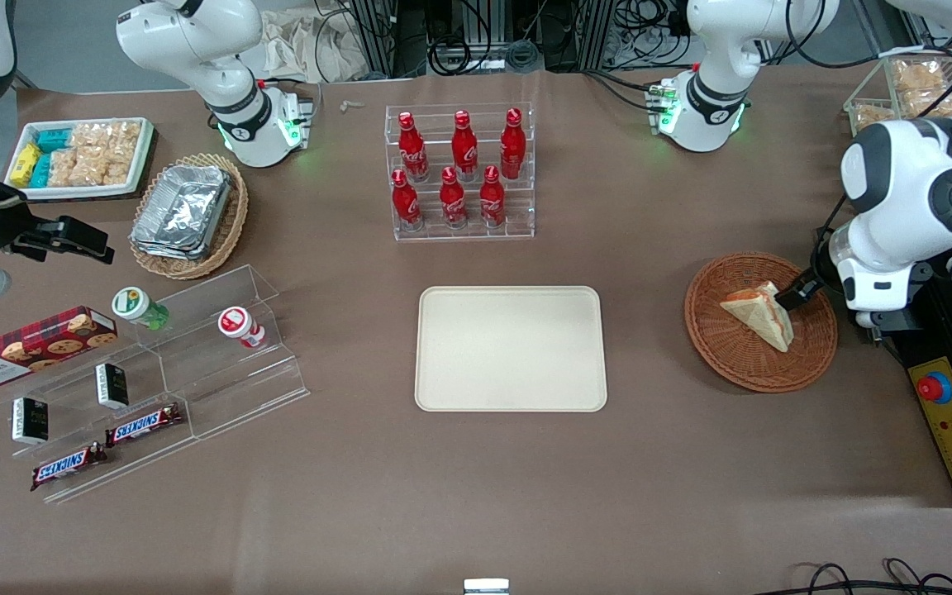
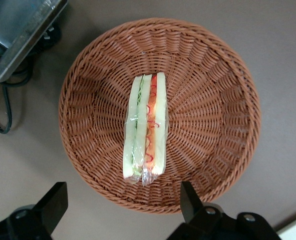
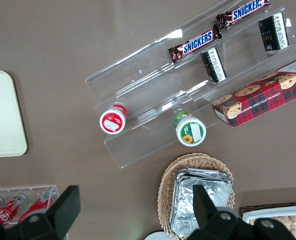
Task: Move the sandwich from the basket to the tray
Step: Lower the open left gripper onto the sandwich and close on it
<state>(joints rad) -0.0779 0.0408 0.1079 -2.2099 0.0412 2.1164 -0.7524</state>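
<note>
**Wicker basket holds the sandwich, gripper spread above it**

Reddish-brown wicker forms the round basket [image 1: 761,364], which sits on the brown bench [image 1: 476,487] toward the working arm's end. In it lies the sandwich [image 2: 146,128], a wrapped wedge showing green and red-orange filling along its edge. The gripper [image 2: 120,205] hangs over the basket with its fingers [image 2: 189,201] spread wide, one on each side of the sandwich's line, holding nothing. In the front view a dark fingertip sits right at the sandwich's edge; it is well above and does not touch. Mid-bench lies the cream tray [image 1: 511,349], well apart from the basket, with nothing on it.
</note>
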